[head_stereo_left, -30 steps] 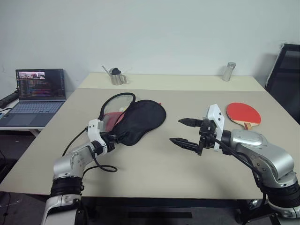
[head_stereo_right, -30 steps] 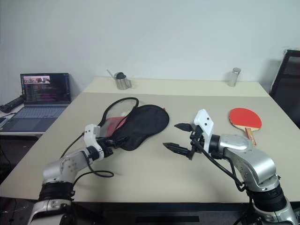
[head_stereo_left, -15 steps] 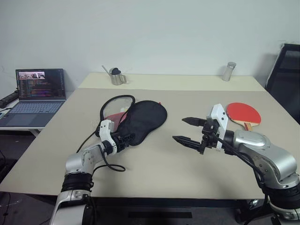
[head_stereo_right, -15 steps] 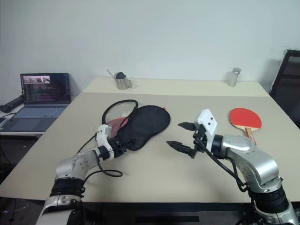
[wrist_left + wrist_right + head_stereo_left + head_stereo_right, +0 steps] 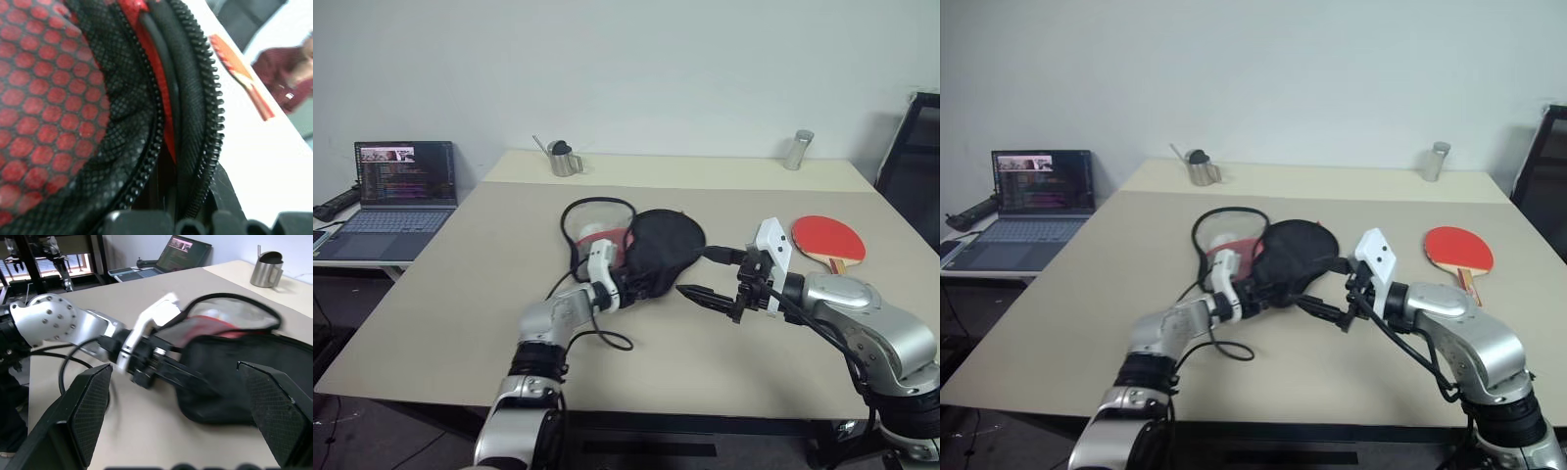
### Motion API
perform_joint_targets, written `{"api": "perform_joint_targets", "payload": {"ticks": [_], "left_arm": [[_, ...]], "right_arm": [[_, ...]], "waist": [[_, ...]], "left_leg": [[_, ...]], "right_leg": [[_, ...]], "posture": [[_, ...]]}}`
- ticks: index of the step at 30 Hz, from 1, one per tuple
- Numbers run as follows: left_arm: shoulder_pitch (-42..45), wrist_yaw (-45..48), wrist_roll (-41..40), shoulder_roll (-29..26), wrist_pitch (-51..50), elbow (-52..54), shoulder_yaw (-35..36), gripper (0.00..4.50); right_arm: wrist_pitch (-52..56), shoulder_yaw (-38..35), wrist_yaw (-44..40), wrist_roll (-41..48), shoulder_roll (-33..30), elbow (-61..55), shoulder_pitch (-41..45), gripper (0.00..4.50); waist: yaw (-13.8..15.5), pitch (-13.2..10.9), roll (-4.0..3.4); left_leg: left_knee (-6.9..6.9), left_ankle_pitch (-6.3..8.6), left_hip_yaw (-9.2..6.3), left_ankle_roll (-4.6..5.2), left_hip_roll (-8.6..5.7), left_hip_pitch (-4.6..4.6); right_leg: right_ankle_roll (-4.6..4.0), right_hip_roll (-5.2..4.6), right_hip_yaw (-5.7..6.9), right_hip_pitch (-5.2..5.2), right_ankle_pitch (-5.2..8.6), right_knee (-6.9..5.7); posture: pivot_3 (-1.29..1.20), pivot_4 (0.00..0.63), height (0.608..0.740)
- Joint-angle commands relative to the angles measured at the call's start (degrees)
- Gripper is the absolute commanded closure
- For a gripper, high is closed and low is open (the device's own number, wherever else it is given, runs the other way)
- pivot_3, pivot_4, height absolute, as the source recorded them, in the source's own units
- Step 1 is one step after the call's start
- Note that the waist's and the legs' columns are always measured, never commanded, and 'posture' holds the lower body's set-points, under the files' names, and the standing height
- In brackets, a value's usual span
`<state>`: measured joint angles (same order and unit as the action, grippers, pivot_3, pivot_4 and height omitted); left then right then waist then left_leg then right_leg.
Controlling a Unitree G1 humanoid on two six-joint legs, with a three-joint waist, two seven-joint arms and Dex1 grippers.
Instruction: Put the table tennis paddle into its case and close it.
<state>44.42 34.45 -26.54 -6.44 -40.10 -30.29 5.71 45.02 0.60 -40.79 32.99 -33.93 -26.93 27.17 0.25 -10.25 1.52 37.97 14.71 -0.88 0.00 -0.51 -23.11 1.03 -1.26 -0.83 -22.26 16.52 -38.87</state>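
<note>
You see the case [image 5: 122, 122] in matt black woven cloth, coarse zip teeth along its edge, black mesh over red fabric. The table tennis paddle [image 5: 826, 238] has a smooth red rubber face. The table [image 5: 470, 284] is matt beige. The cup [image 5: 562, 158] is shiny metal.

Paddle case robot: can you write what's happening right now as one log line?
left gripper: shut on case | right gripper: open beside case | paddle: on table
</note>
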Motion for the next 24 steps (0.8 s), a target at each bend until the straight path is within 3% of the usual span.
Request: {"api": "perform_joint_targets", "payload": {"ticks": [1, 8, 11, 17, 20, 24], "left_arm": [[4.44, 0.22, 1.85, 2.71, 5.39, -5.87, -0.81, 4.46], [7.92, -0.03, 5.64, 7.43, 11.77, -14.99, -2.09, 4.46], [7.02, 2.48, 6.03, 7.73, 11.24, -13.71, -3.14, 3.73], [4.16, 2.27, 7.28, 4.61, 8.33, -8.79, -3.57, 1.54], [-2.65, 4.72, 6.66, -0.11, 1.56, 2.13, -5.84, 0.46], [-13.54, 6.53, 4.4, -7.75, -7.32, 19.69, -7.76, 0.46]], "right_arm": [[0.31, -2.41, 0.8, 1.37, -1.04, -3.14, -0.28, 0.0], [1.6, -4.28, 2.54, 2.29, -2.4, -4.98, -1.96, 0.0], [2.08, -4.55, 3.4, 2.83, -2.51, -5.49, -2.25, 0.0], [3.25, -4.58, 3.89, 3.68, -3.15, -5.62, -2.58, 0.0], [4.09, -4.76, 4.26, 4.12, -3.39, -5.87, -2.68, 0.0], [5.46, -5.35, 5.3, 5.22, -3.2, -5.6, -2.52, 0.0]], "waist": [[-0.06, 0.0, 0.01], [-0.38, -0.01, 0.02], [-0.37, -0.02, 0.03], [-0.5, -0.02, 0.03], [-0.78, -0.01, 0.02], [-2.09, 0.0, -0.01]], "left_leg": [[0.0, 0.0, 0.01, 0.0, 0.0, 0.0], [-0.02, 0.0, 0.02, 0.0, 0.0, 0.0], [-0.02, 0.0, 0.02, 0.0, 0.0, -0.02], [-0.02, 0.0, 0.02, 0.0, 0.0, -0.01], [-0.05, 0.0, 0.02, 0.0, 0.04, 0.02], [-0.1, -0.03, 0.04, -0.05, 0.1, 0.11]], "right_leg": [[0.0, 0.0, -0.01, 0.0, 0.0, 0.0], [0.01, 0.03, -0.02, -0.02, 0.01, 0.0], [0.02, 0.03, -0.02, -0.02, 0.01, 0.0], [0.02, 0.03, -0.03, -0.02, 0.01, -0.01], [0.02, 0.06, -0.04, -0.03, 0.01, -0.03], [0.01, 0.08, -0.12, 0.0, 0.03, -0.04]], "posture": [[0.0, 0.15, 0.74], [0.0, 0.15, 0.74], [0.0, 0.15, 0.74], [0.0, 0.15, 0.74], [0.0, 0.15, 0.74], [0.0, 0.15, 0.74]]}}
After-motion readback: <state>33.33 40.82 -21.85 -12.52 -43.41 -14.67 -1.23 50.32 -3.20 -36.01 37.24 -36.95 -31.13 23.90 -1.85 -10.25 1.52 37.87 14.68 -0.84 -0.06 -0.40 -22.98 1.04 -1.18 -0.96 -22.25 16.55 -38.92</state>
